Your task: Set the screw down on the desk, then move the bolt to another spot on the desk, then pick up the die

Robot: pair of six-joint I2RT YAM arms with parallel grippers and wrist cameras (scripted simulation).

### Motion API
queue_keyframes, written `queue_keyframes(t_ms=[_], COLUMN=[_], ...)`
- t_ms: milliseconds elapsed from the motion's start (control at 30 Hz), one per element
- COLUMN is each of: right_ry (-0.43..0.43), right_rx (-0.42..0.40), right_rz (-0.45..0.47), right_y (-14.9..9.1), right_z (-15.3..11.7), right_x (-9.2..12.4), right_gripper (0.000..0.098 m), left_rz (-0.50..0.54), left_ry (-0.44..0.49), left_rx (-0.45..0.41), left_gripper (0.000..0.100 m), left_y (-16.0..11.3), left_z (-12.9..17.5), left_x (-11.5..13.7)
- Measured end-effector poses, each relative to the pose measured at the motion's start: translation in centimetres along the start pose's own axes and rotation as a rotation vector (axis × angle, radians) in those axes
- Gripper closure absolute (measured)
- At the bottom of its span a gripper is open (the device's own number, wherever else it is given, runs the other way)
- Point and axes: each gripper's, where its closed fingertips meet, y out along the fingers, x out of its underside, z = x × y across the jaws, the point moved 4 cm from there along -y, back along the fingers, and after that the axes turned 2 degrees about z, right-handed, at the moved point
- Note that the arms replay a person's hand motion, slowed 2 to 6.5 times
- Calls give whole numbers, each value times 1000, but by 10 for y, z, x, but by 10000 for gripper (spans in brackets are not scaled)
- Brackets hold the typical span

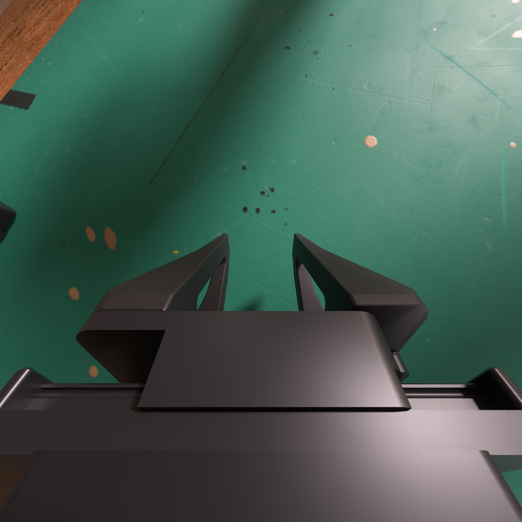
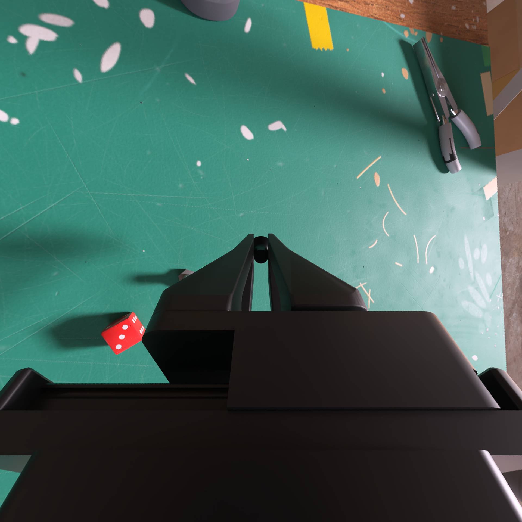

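In the right wrist view, the right gripper [image 2: 260, 240] is seen clamped on a small black cylindrical part, the screw [image 2: 260, 250], which is held between the fingertips above the green mat [image 2: 197, 183]. The jaws stand nearly together, with only the narrow part between them. A red die [image 2: 123, 332] with white pips is seen on the mat to the left of the gripper body, just beside it, with a dark shadow cast to its left. A small grey object, probably the bolt [image 2: 185, 273], is partly hidden behind the left finger; only a corner and its long shadow are shown. Pliers [image 2: 446, 110] with grey handles are laid near the mat's far right edge, well apart from the gripper. A strip of yellow tape [image 2: 319, 26] is stuck at the mat's far edge, and a grey round object [image 2: 211, 8] is cut off by the top of the frame. White and tan paint marks are scattered over the mat.

In the left wrist view, the left gripper [image 1: 260, 240] is seen with its fingers spread and nothing between them, over a bare stretch of mat [image 1: 339, 113]. A wooden desk [image 1: 25, 36] edge is shown at top left, with black tape [image 1: 18, 100] beside it.
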Motion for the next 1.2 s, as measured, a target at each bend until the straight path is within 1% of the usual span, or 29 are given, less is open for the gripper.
queue_keyframes(t_ms=[133, 200, 267, 400, 633, 767, 933, 1200], right_ry=[4, 16, 37, 92, 171, 199, 188, 112], right_rx=[-21, -58, -119, -290, -654, -842, -1032, -1269], right_rz=[18, 28, 35, 45, 47, 47, 48, 70], right_y=[-8, -14, -19, -28, -48, -62, -79, -106], right_z=[-1, -5, -10, -26, -56, -70, -84, -101], right_x=[-4, -6, -9, -9, -12, -13, -14, -13], right_gripper=[899, 899, 899, 899, 899, 899, 898, 898], left_rz=[0, 0, 0, 0, 0, 0, 0, 0], left_ry=[0, 0, 0, 0, 0, 0, 0, 0], left_rx=[0, 0, 0, 0, 0, 0, 0, 0], left_gripper=[621, 621, 621, 621, 621, 621, 621, 621], left_y=[0, 0, 0, 0, 0, 0, 0, 0], left_z=[0, 0, 0, 0, 0, 0, 0, 0], left_x=[0, 0, 0, 0, 0, 0, 0, 0])
